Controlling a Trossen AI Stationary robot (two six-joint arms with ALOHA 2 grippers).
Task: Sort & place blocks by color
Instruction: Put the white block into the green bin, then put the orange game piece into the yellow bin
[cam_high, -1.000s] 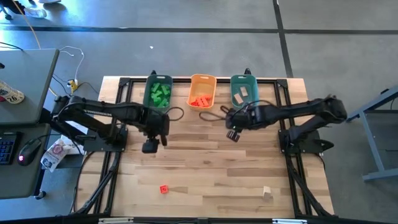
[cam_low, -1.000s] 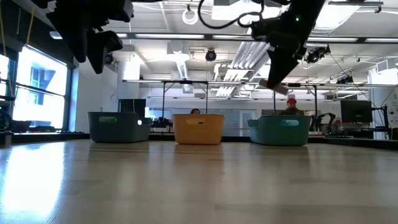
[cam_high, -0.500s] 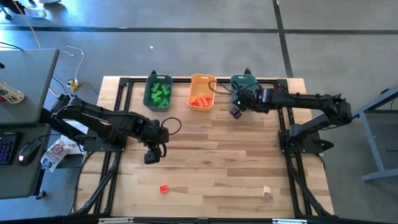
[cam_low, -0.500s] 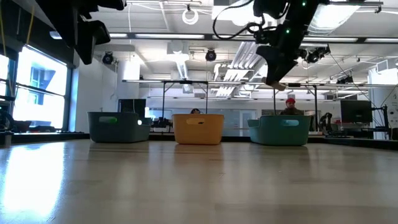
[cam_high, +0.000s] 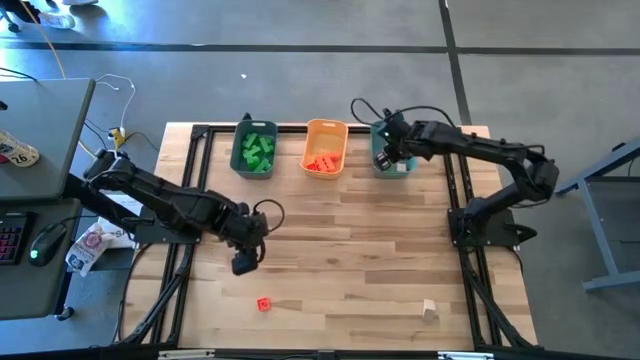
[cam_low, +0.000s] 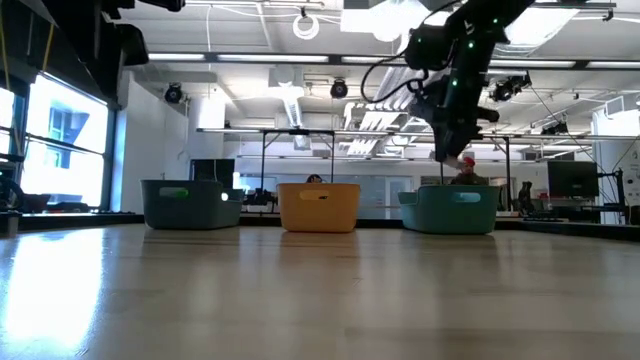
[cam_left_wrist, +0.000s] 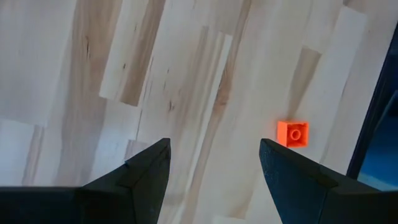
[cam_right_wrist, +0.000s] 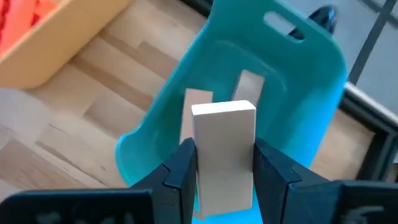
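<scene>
My right gripper (cam_high: 384, 157) is over the right teal bin (cam_high: 392, 146) at the table's far edge, shut on a pale tan block (cam_right_wrist: 222, 155). Two tan blocks (cam_right_wrist: 249, 84) lie on that bin's floor. My left gripper (cam_high: 243, 263) is open and empty above the table's left middle. A red-orange block (cam_high: 263, 304) lies on the table near the front edge, beyond the left fingers in the left wrist view (cam_left_wrist: 293, 134). A tan block (cam_high: 429, 311) lies at the front right. Green blocks (cam_high: 255, 150) fill the left teal bin; red-orange blocks (cam_high: 322, 161) lie in the orange bin. My right gripper pinches the tan block by its two opposite side faces (cam_right_wrist: 198, 163) between its two fingers, which point down over the bin. The block is lifted clear, above the bin's opening, with its free end past the fingertips.
Three bins stand in a row along the far edge: teal (cam_high: 254, 148), orange (cam_high: 325, 146), teal. Black frame rails (cam_high: 190, 180) run along the table's left and right sides. A desk with a mouse (cam_high: 44, 245) stands left of the table.
My right gripper has carried the tan block from the table's middle toward the far edge, up over the right teal bin. My left gripper has gone toward the near edge, closer to the red-orange block on the table.
</scene>
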